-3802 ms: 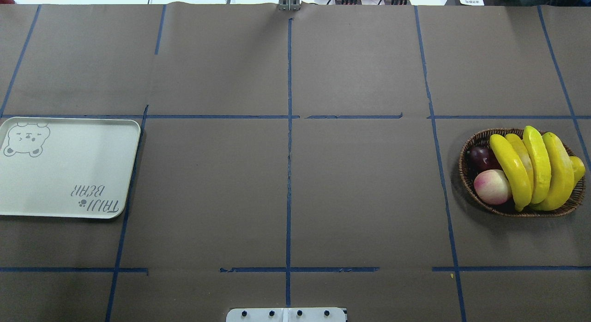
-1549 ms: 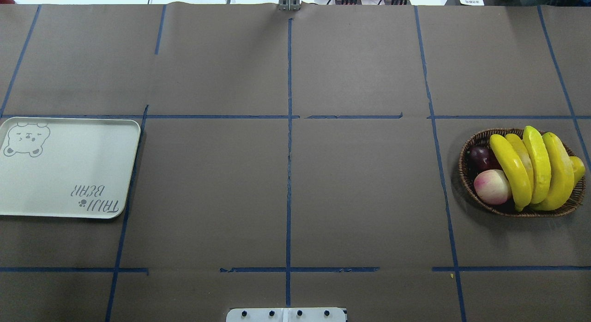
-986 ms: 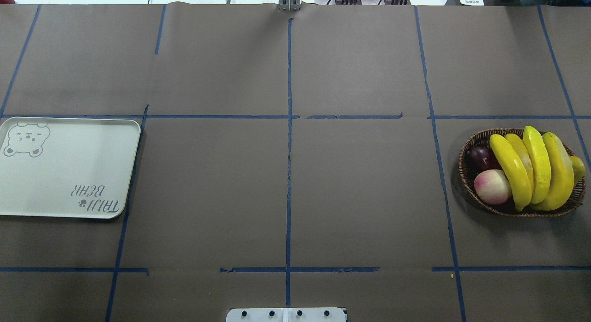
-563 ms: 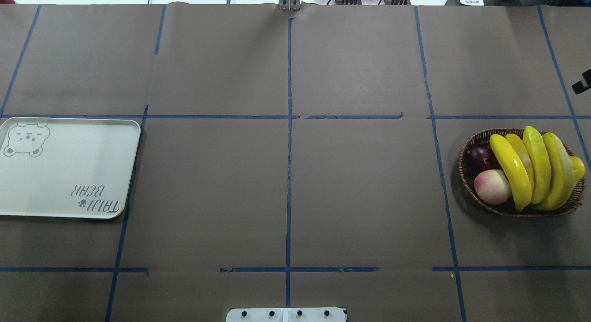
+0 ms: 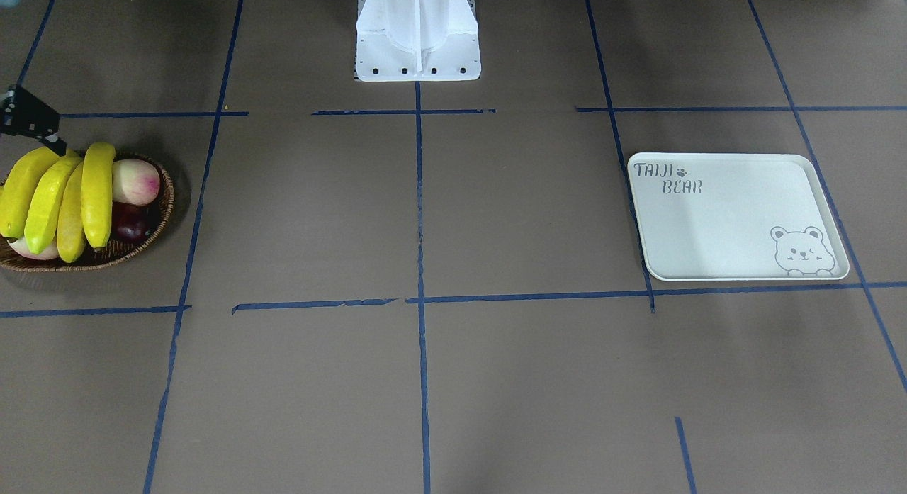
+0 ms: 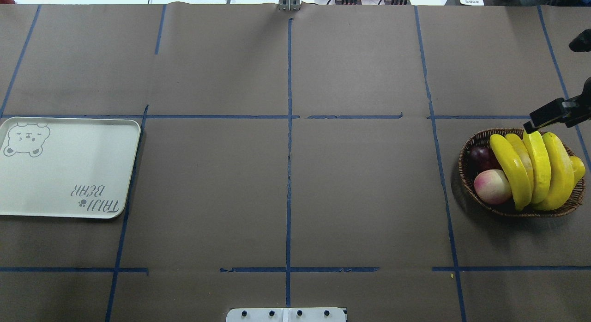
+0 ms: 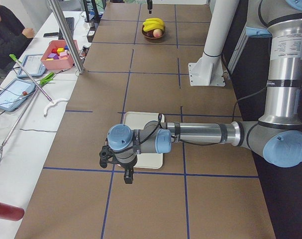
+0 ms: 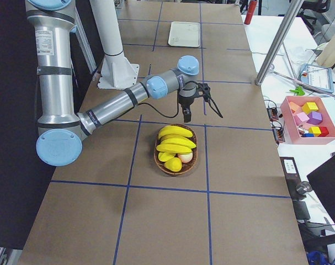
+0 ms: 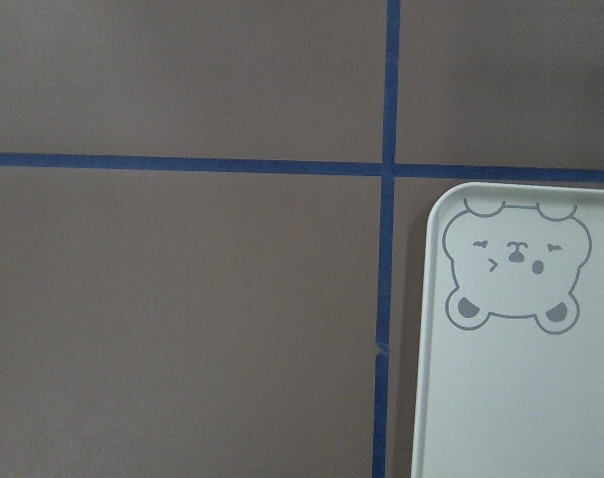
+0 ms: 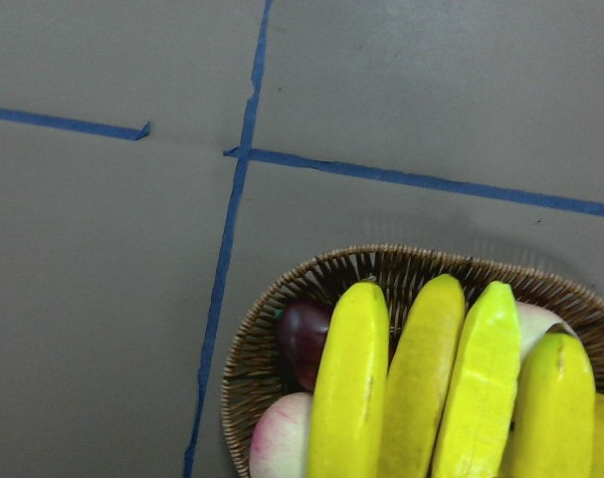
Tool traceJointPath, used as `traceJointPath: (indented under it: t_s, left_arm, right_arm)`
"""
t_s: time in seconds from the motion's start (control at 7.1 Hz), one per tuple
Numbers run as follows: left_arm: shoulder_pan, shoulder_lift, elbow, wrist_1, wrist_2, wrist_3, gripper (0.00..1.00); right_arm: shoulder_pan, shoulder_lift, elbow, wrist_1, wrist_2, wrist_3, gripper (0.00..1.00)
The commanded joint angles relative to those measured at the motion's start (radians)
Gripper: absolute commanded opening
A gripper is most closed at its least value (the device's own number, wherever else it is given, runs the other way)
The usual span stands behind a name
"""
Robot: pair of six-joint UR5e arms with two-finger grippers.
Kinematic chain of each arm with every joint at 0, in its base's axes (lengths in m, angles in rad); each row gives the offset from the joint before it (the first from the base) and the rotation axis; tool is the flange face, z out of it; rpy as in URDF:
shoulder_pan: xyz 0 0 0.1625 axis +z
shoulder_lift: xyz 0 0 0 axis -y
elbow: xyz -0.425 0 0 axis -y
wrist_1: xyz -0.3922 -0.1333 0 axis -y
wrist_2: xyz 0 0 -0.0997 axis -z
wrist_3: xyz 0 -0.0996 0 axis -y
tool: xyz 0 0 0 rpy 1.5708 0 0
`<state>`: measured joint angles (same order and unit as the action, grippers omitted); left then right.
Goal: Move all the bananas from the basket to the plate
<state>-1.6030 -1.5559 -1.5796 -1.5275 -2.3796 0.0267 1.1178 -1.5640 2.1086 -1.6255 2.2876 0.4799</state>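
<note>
Four glossy yellow bananas (image 6: 538,167) lie side by side across a dark-brown woven wicker basket (image 6: 465,183) at the right end of the table (image 6: 286,197). Their ends lie inside its rim. Tucked beside them in the basket are a pink-and-white peach (image 6: 491,187), a dark purple plum (image 6: 480,156) and, on the other side, a small yellow fruit (image 6: 578,167) that is mostly hidden. The right tool (image 6: 532,125) points downward above the basket near the banana ends. The right side view shows a gap between it and the fruit. It cannot be told whether the tool's fingers are spread or closed. The right wrist camera looks down on the banana ends, the plum and the basket rim. Well apart, at the table's left end, sits the off-white rectangular tray (image 6: 69,174) printed "TAIJI BEAR", with a bear drawing (image 9: 515,264) in one corner and nothing lying on it. The left tool (image 7: 127,177) hangs over the table just off one short edge of the tray. It shows only in the left side view, so its state cannot be told. The left wrist camera takes in the bear corner of the tray and crossing lines of blue tape (image 9: 386,169).
</note>
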Motion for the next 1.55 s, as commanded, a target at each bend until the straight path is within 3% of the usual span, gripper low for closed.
traceJointPath:
  t_s: [0.0,0.56,0.99,1.13,1.41]
  left_arm:
    - [0.0,0.0,0.009,0.0,0.0,-0.002,1.0]
    - [0.0,0.002,0.009,-0.019,0.0,-0.001,1.0]
    - [0.0,0.0,0.009,-0.022,-0.001,-0.001,1.0]
    - [0.0,0.0,0.009,-0.022,-0.001,-0.001,1.0]
    - [0.0,0.0,0.009,-0.022,-0.001,0.001,1.0]
  right_arm:
    - [-0.117,-0.051,0.013,0.117,-0.08,0.124,0.99]
    - [-0.188,-0.085,-0.088,0.127,-0.077,0.121,0.97]
    - [-0.211,-0.096,-0.093,0.125,-0.083,0.121,0.93]
    - [-0.211,-0.096,-0.101,0.125,-0.083,0.121,0.85]
    - [-0.211,-0.096,-0.116,0.125,-0.095,0.115,0.85]
